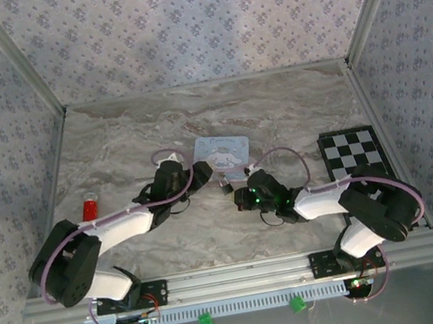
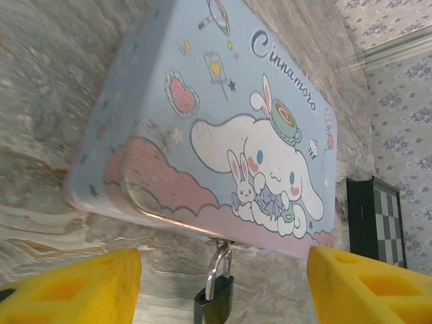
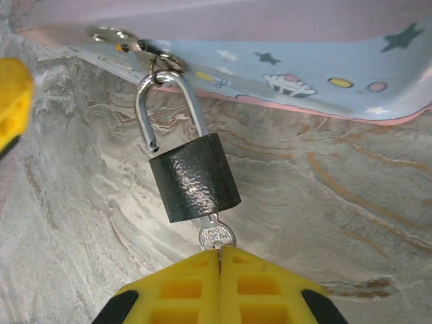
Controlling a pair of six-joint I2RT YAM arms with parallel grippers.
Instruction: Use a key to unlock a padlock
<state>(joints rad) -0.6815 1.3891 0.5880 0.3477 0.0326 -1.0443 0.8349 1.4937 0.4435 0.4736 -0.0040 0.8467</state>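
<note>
The padlock [image 3: 194,177], a small dark block, hangs by its steel loop from the clasp of the pale-blue cartoon tin [image 3: 304,74]. One leg of the loop stands free of the body. The key [image 3: 217,236] sticks in the padlock's underside. My right gripper [image 3: 219,253] is shut, pinching the edge of the key's head between its yellow tips. My left gripper [image 2: 223,273] is open, its yellow fingers [image 2: 74,287] wide apart on either side of the padlock [image 2: 214,304] without touching it. In the top view both grippers [image 1: 194,178] [image 1: 243,195] meet at the tin's [image 1: 223,151] near edge.
A red cylinder [image 1: 89,206] lies on the marble table at the left. A black-and-white checkerboard [image 1: 354,151] lies at the right. Patterned walls close in the table on three sides.
</note>
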